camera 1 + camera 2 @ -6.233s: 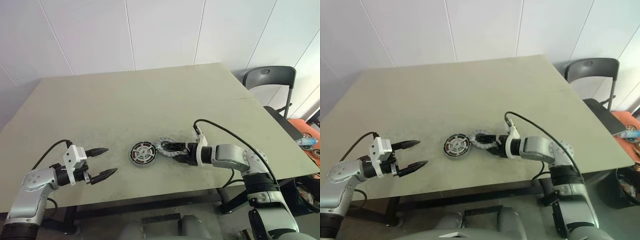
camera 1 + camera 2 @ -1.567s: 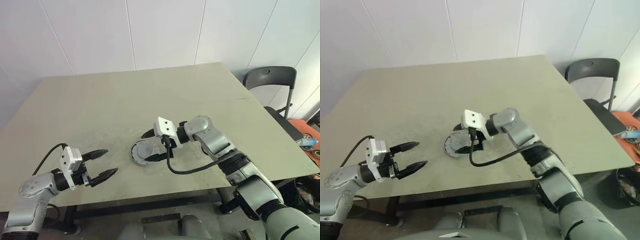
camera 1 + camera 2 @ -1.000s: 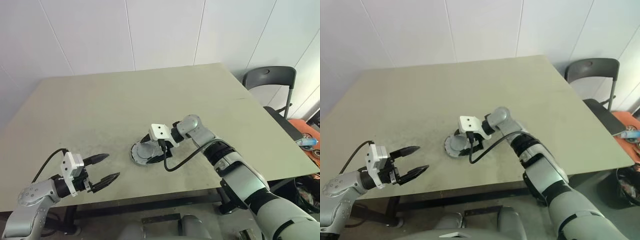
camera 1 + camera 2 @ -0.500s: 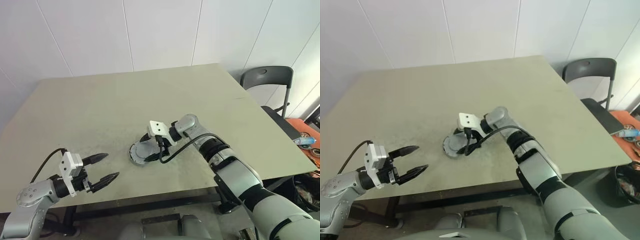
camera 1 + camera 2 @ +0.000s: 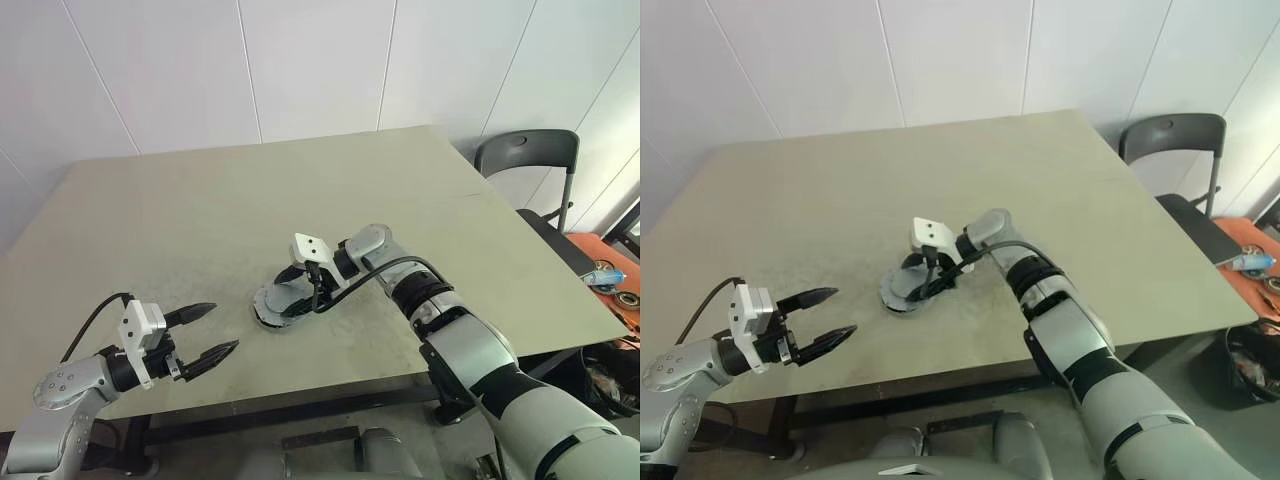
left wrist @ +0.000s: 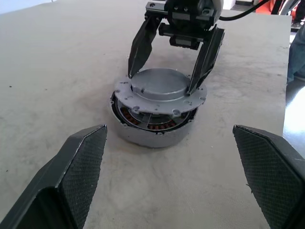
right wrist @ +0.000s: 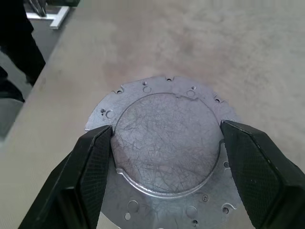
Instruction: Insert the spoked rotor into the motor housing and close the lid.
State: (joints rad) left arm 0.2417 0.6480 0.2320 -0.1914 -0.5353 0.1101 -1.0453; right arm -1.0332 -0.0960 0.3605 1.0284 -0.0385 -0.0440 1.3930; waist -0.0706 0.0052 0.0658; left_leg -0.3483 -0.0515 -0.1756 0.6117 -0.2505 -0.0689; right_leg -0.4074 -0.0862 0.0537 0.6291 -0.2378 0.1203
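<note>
The right gripper (image 6: 167, 81) is bracketing the raised centre of the lid (image 6: 159, 91) with its 2 black fingers (image 7: 90, 167) touching its edges, grasping it. The lid is sitting tilted on top of the motor housing (image 6: 151, 128), whose copper windings are showing in the gap beneath, near the middle of the table (image 5: 200, 210). The left gripper (image 5: 200, 335) is hovering at the near left edge, well apart from the housing, with its fingers spread wide and grasping nothing.
</note>
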